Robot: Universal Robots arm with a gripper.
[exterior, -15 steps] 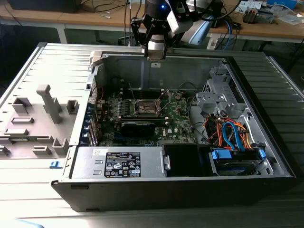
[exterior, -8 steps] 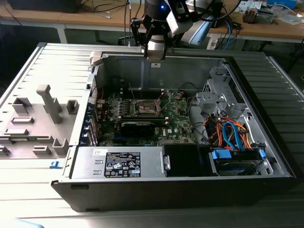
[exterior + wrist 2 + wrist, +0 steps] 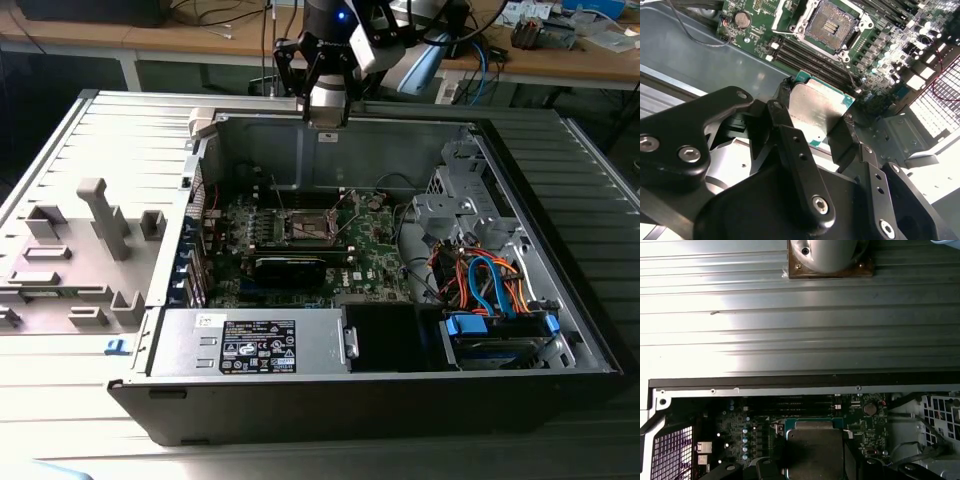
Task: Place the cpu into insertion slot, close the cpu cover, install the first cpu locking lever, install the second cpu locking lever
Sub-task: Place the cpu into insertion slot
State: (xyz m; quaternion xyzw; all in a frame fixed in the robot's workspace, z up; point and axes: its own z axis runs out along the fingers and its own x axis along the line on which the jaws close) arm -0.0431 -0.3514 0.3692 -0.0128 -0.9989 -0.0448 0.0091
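Cpu clamped in the hand, well apart from the slot.

The case lies open on the table with the board facing up. In the exterior view the hand hangs over the case's far wall, its fingers gripping two opposite edges of the chip. The slot is bare. To seat the chip well, I judge, keep it level, square it to the slot's rim and bring it straight down, never sliding it across the contacts.
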